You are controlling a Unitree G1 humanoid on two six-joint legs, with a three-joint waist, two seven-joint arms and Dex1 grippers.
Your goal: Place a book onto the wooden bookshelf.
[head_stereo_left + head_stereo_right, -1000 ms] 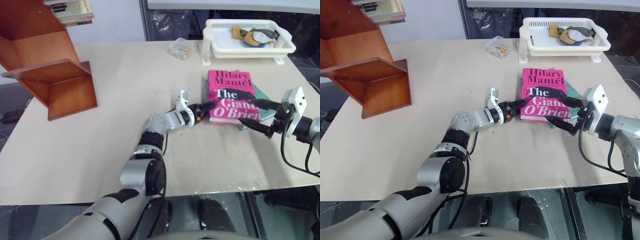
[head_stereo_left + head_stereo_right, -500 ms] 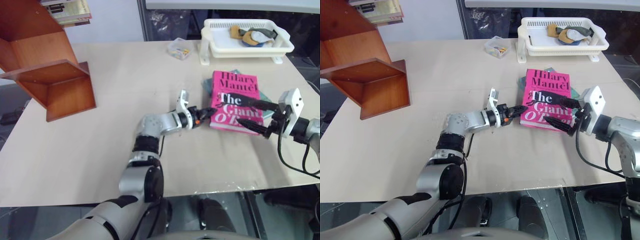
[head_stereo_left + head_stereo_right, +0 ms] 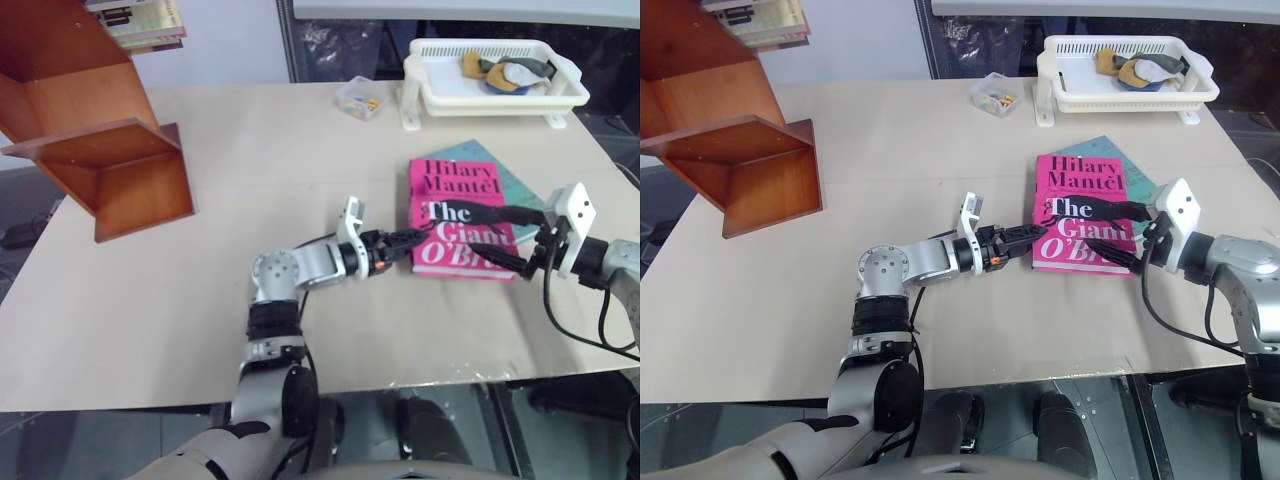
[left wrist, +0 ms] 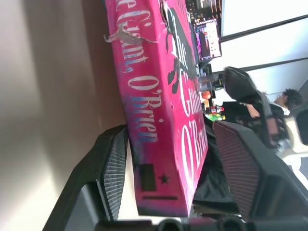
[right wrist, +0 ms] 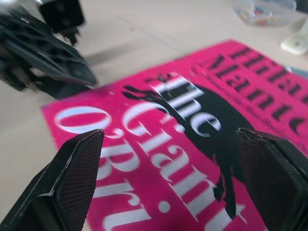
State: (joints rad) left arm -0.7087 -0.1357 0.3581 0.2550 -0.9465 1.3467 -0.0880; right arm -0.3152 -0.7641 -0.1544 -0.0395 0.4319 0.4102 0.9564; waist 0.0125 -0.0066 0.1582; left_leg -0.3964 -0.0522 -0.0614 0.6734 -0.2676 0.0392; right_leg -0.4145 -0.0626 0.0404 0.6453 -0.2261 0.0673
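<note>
Pink book (image 3: 454, 217) lies flat on a teal book; left end effector (image 3: 408, 241) spread astride its spine corner, right end effector (image 3: 497, 237) spread above cover, probably readying a two-sided lift.

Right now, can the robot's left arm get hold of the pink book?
Probably yes. The left gripper is already at the pink book, its open fingers either side of the spine corner. Nothing blocks it, though it hasn't clamped yet.
</note>
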